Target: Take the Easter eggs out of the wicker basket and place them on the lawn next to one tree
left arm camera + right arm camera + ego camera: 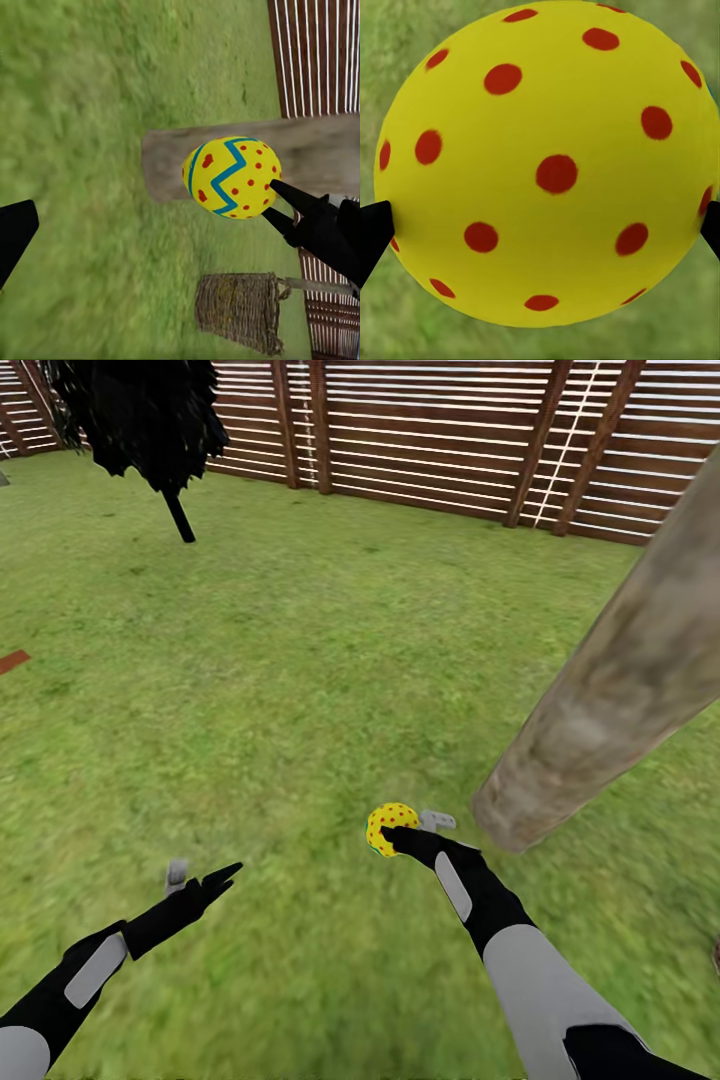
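My right gripper [405, 838] is shut on a yellow Easter egg [391, 826] with red dots, holding it well above the lawn [300, 660]. It hangs close to the thick grey-brown tree [610, 690]. Its blue-green zigzag band shows on the egg [232, 178] in the left wrist view, with the trunk [315, 154] right behind. Seen along the right wrist, the egg [547, 165] sits between both black fingertips [371, 232]. My left gripper [200, 878] stands open and empty over the grass, to the left of the egg. The wicker basket [240, 311] stands on the grass beyond the trunk; its inside is hidden.
A brown slatted fence [450, 440] closes the far side of the lawn. A thin-stemmed dark cypress-like tree [150, 410] stands at the back left. A small red-brown patch [12, 660] lies at the left edge. Open grass stretches ahead and to the left.
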